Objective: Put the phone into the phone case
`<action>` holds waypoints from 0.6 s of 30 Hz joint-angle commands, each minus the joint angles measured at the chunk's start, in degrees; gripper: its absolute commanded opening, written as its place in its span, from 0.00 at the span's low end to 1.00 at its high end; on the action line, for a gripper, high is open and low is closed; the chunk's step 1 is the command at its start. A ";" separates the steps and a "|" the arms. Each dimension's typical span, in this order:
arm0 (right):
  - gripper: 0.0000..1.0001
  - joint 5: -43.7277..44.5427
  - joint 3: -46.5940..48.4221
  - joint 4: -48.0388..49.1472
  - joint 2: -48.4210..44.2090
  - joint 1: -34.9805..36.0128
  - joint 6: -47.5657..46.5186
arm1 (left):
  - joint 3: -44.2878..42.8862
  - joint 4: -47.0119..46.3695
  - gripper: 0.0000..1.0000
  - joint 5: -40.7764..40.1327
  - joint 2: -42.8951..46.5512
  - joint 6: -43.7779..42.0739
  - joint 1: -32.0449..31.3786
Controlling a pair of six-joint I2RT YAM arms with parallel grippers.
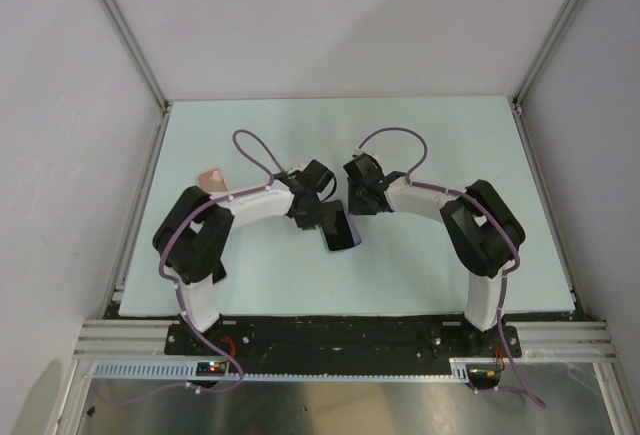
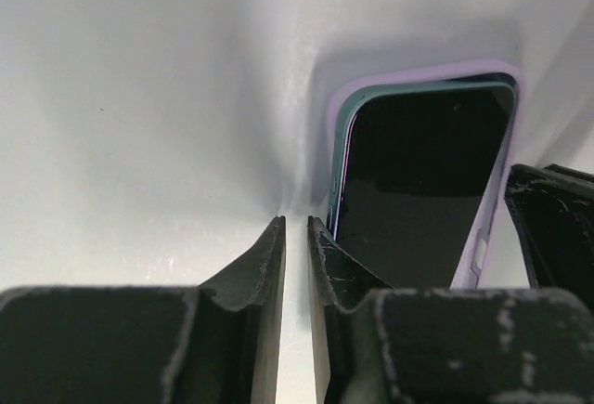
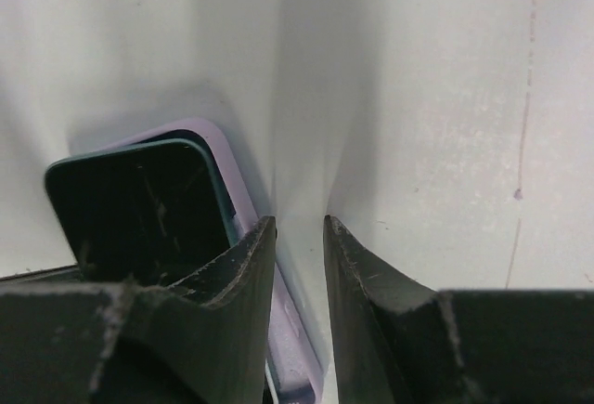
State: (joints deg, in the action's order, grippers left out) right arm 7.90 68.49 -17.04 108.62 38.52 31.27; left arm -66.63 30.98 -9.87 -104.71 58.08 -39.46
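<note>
Phone [image 2: 418,190] glossy black, teal edge; phone case [image 2: 501,158] pale lilac; table [image 1: 300,130] pale mint.
</note>
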 commanded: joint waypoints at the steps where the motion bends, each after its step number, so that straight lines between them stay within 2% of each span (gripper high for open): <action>1: 0.32 -7.79 1.85 2.50 2.11 2.61 0.97 | -2.59 -1.25 0.19 0.67 -0.33 2.13 -1.95; 10: 0.32 -13.50 1.59 2.01 1.19 3.91 -1.62 | 1.30 -1.52 0.20 0.11 3.26 4.24 -4.22; 18: 0.37 -21.12 2.16 3.53 0.50 4.37 -5.34 | 6.49 -1.76 0.28 -1.78 10.03 1.95 -4.24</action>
State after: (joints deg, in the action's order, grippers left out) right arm -2.15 69.12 -15.16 109.19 40.03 26.92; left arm -61.04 34.44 -10.35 -100.14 59.86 -43.16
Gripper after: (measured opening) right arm 0.356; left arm 0.272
